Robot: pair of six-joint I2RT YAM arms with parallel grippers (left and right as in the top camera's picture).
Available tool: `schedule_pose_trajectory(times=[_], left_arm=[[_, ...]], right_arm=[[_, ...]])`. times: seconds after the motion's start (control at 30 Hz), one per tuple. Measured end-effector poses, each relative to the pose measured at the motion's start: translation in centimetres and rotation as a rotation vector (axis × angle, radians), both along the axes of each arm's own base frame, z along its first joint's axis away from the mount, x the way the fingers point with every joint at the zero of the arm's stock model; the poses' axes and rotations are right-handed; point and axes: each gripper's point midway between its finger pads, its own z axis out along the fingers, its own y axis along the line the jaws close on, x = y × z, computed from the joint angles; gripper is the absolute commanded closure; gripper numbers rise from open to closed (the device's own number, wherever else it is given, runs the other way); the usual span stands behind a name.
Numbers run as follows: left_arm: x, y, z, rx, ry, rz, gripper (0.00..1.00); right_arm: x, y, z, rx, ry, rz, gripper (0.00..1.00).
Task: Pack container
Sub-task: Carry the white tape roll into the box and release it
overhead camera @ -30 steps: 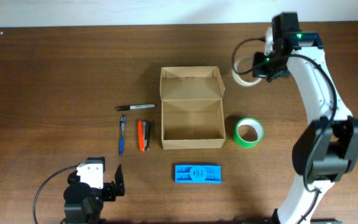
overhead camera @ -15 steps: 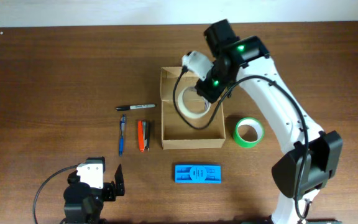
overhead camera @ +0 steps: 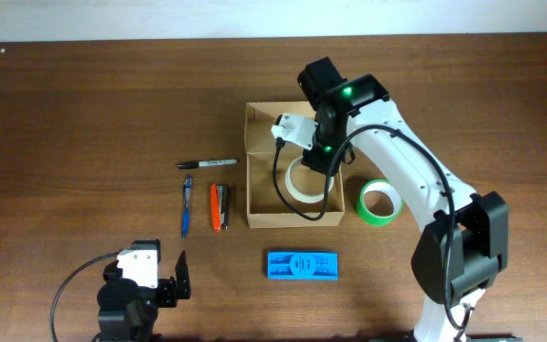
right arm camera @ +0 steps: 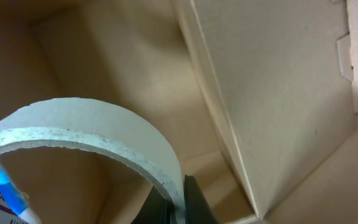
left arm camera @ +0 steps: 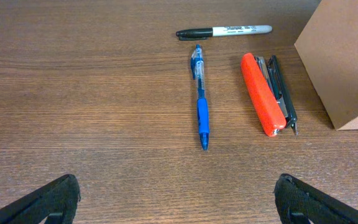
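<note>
The container [overhead camera: 293, 218] is an open tan cardboard box in the middle of the table, its flap lid standing at the back. My right gripper [overhead camera: 319, 163] is over it, shut on a white tape roll [overhead camera: 306, 180] that hangs above the box. In the right wrist view the roll's wall [right arm camera: 98, 127] is pinched between the fingers [right arm camera: 178, 208], with the box's inner walls [right arm camera: 272, 118] behind. My left gripper [overhead camera: 164, 275] is open and empty near the front left edge; in its wrist view only the two fingertips show, wide apart [left arm camera: 179, 199].
Left of the box lie a black marker [overhead camera: 207, 163], a blue pen [overhead camera: 186, 204] and an orange stapler [overhead camera: 218, 206]. A green tape roll [overhead camera: 380, 201] lies right of the box. A flat blue plastic object [overhead camera: 302, 265] lies in front of it.
My right gripper carried the white tape roll from the back right of the table over to the box, and is now lowering it toward the inside. The left arm has not moved.
</note>
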Motion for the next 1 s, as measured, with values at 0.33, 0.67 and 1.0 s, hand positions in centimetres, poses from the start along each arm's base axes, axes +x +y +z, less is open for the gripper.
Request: schedule_pose_trajectory(times=[0.33, 0.67, 1.0], left_arm=[[0.0, 0.0, 0.0, 0.0, 0.0, 0.0, 0.0], [0.0, 0.0, 0.0, 0.0, 0.0, 0.0, 0.0], [0.0, 0.0, 0.0, 0.0, 0.0, 0.0, 0.0]], right_arm=[[-0.7, 1.0, -3.5, -0.009, -0.01, 0.044, 0.96], [-1.6, 1.9, -5.8, -0.026, -0.017, 0.078, 0.66], [-1.4, 1.9, -5.5, -0.024, -0.019, 0.072, 0.67]])
